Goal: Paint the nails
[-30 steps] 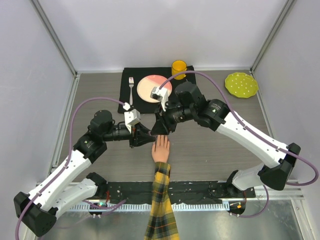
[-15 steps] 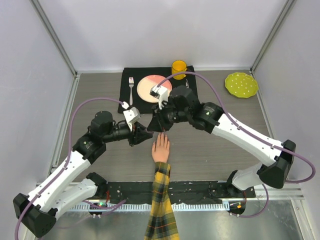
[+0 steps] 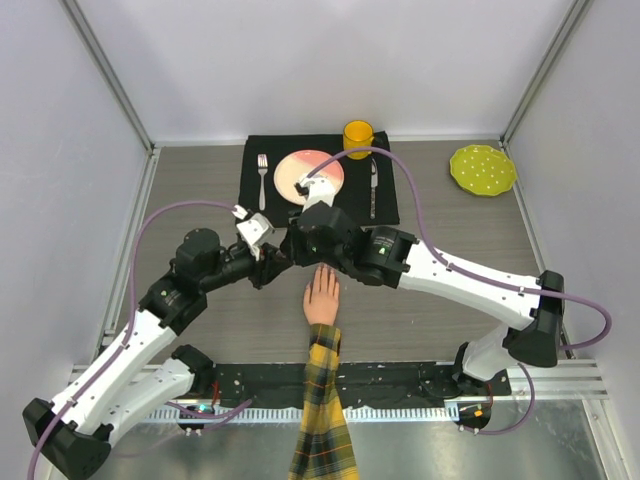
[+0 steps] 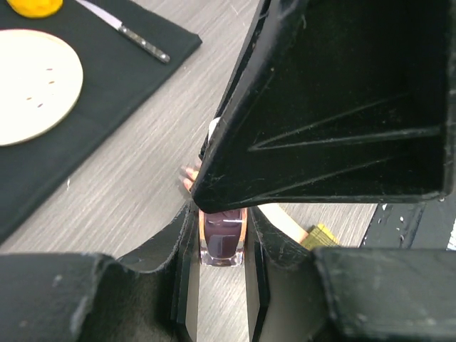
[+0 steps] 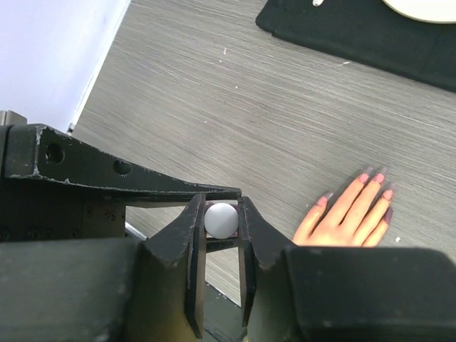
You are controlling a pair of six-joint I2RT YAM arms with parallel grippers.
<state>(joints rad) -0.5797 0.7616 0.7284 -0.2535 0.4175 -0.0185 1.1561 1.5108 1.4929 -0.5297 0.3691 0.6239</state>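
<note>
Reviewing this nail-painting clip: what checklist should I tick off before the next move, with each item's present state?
1. Left tool shut on bottle: ok.
2. Right tool gripping cap from both sides: ok.
3. Cap loosened: cannot tell.
4. Hand flat, palm down: ok.
5. Nails uncovered: ok.
</note>
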